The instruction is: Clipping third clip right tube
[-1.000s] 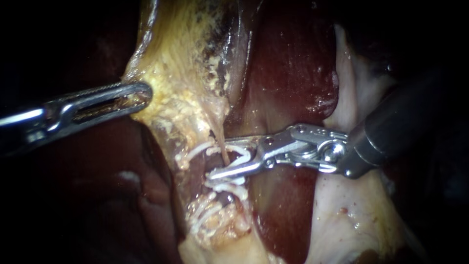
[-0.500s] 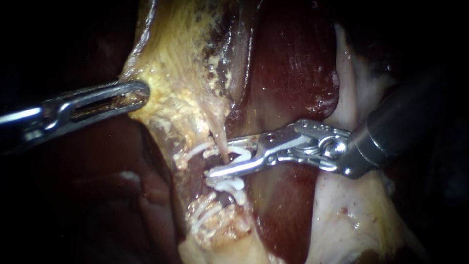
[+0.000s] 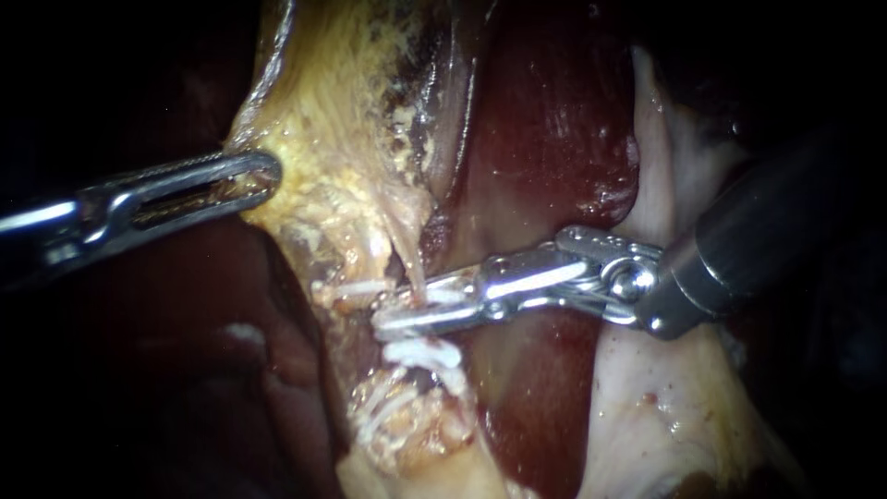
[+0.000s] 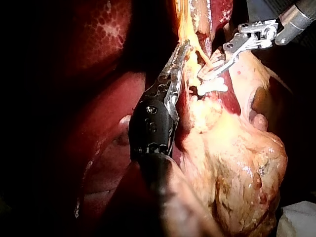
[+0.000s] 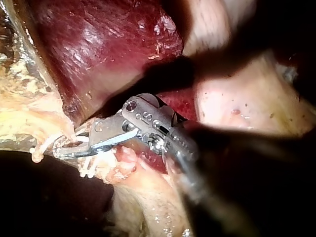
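Note:
A thin pale tube (image 3: 409, 265) runs down from the yellowish gallbladder tissue (image 3: 342, 120). My right instrument (image 3: 393, 314) comes in from the right, and its jaws are pressed together across this tube with a white clip (image 3: 434, 294) between them. More white clips (image 3: 420, 352) sit on the tissue just below and to the left. In the right wrist view the same jaws (image 5: 61, 150) are shut at the tube's foot. My left instrument (image 3: 266, 176) holds the gallbladder's edge, jaws shut on it; the left wrist view shows those jaws (image 4: 179, 57) gripping a yellow strand.
Dark red liver (image 3: 554, 120) lies behind and above the right instrument. Pale fatty tissue (image 3: 665, 407) fills the lower right under its shaft. A lumpy yellow mass (image 4: 237, 163) lies beside the left instrument's shaft.
My right instrument's jaws stood open around the tube and have closed down on it, sliding a little left. The left instrument has held still.

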